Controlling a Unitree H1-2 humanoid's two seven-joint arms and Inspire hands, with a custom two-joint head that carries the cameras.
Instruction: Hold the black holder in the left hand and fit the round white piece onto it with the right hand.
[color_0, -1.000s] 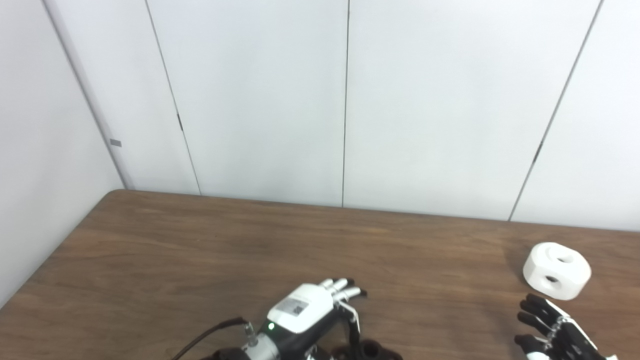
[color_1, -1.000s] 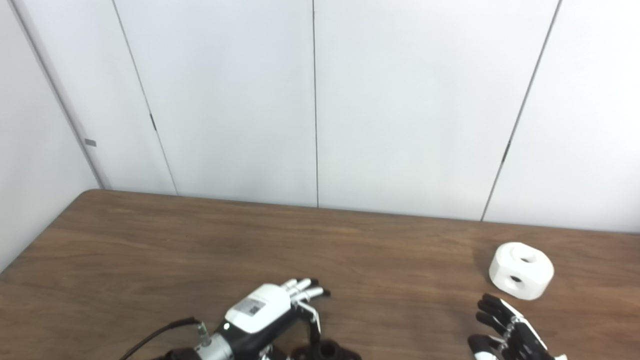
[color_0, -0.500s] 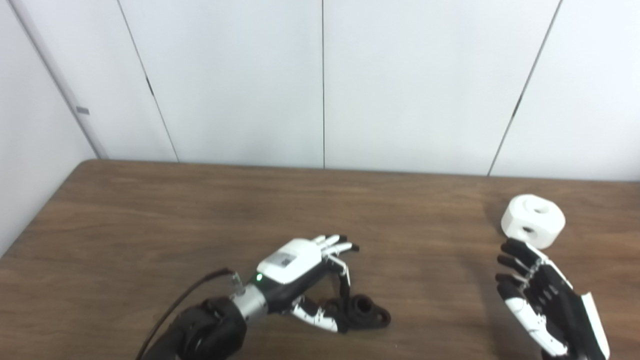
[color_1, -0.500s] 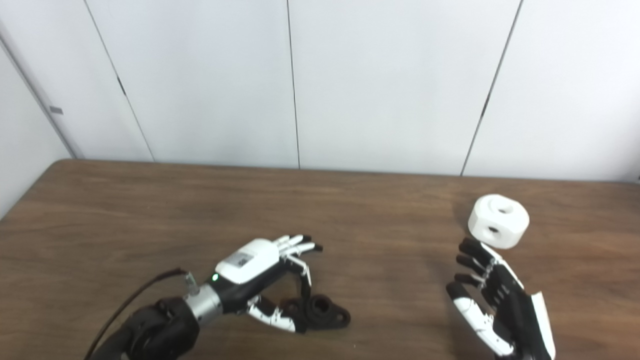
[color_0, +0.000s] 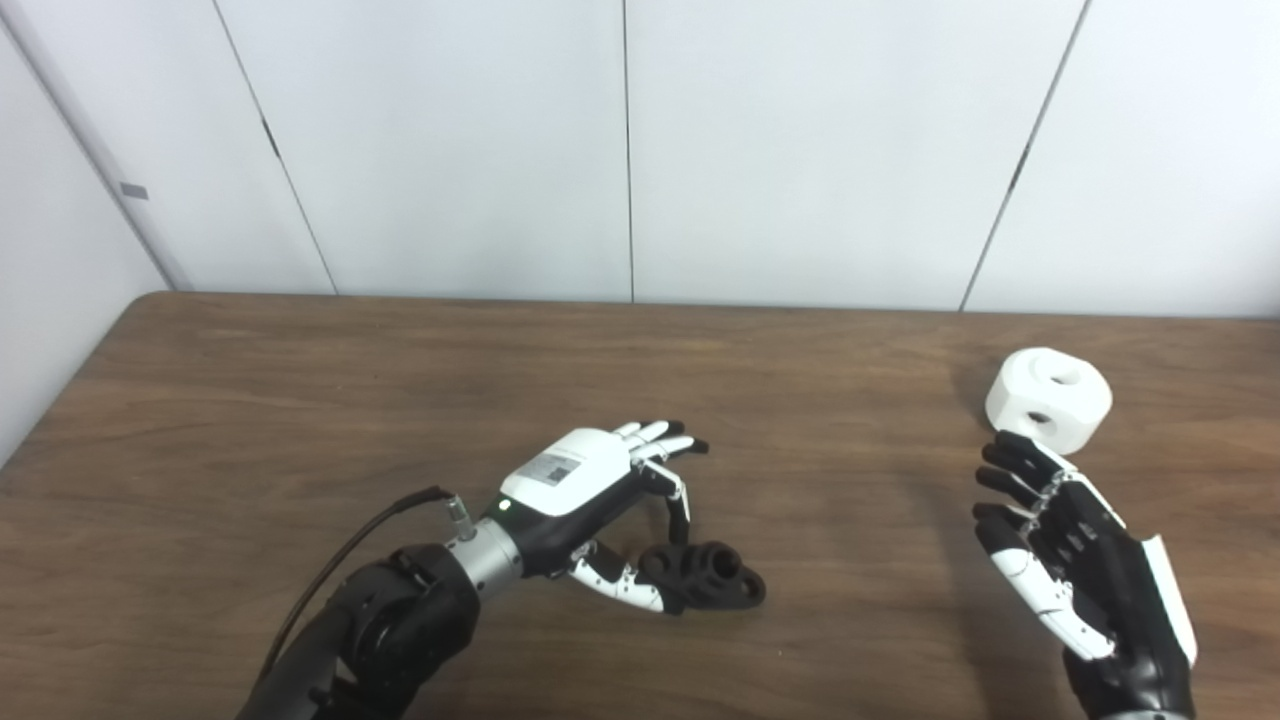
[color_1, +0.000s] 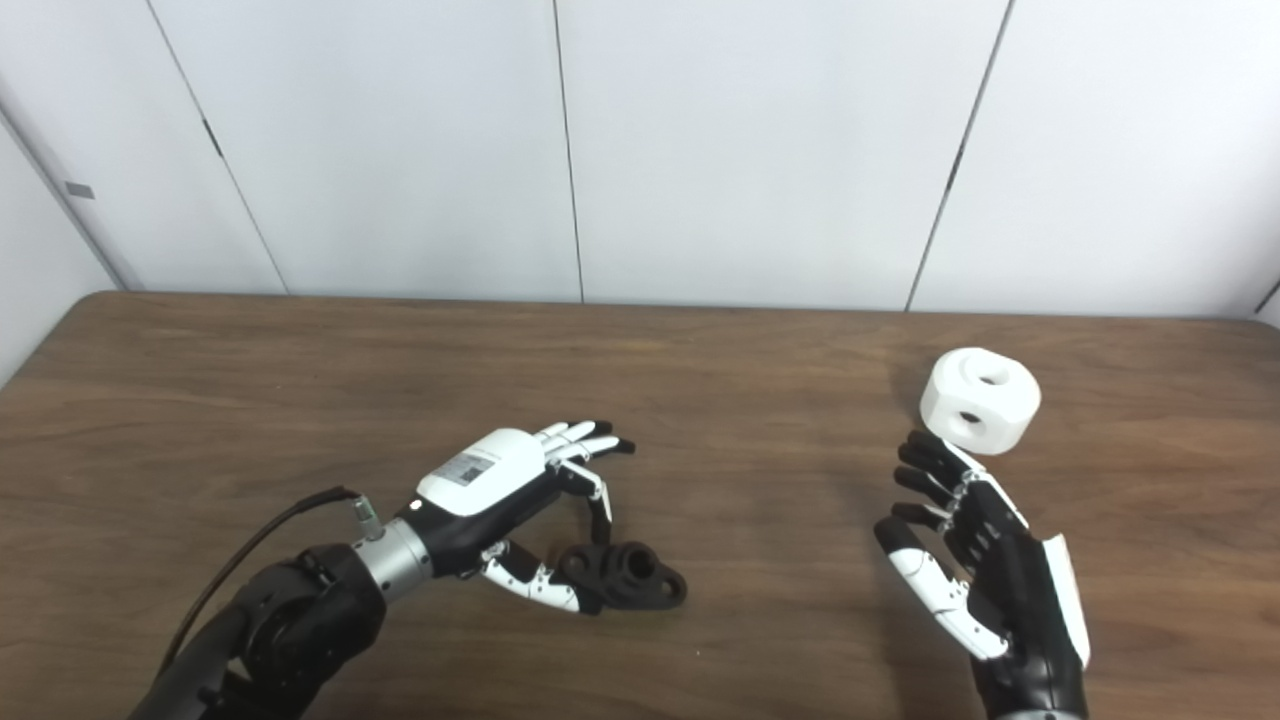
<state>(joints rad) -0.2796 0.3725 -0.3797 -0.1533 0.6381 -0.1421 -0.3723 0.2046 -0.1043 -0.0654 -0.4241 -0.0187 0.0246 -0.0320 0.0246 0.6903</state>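
The black holder (color_0: 712, 580) lies on the wooden table (color_0: 300, 400) near the front middle. My left hand (color_0: 590, 485) pinches its left end. The thumb and one bent finger grip the holder while the other fingers stretch out flat. The round white piece (color_0: 1048, 400), with a hole on top and one in its side, sits at the right of the table. My right hand (color_0: 1075, 545) stands open just in front of it, palm turned left and fingers spread. Its fingertips (color_1: 925, 452) are close to the piece without touching.
A white panelled wall (color_0: 630, 150) rises behind the table's far edge. Bare wood lies between the holder and the white piece. A dark cable (color_0: 370, 525) runs along my left forearm.
The camera has tilted down, so the whole picture shifted and more of both arms shows. My right fingertips are slightly nearer the white piece. The left hand keeps its pose at the holder.
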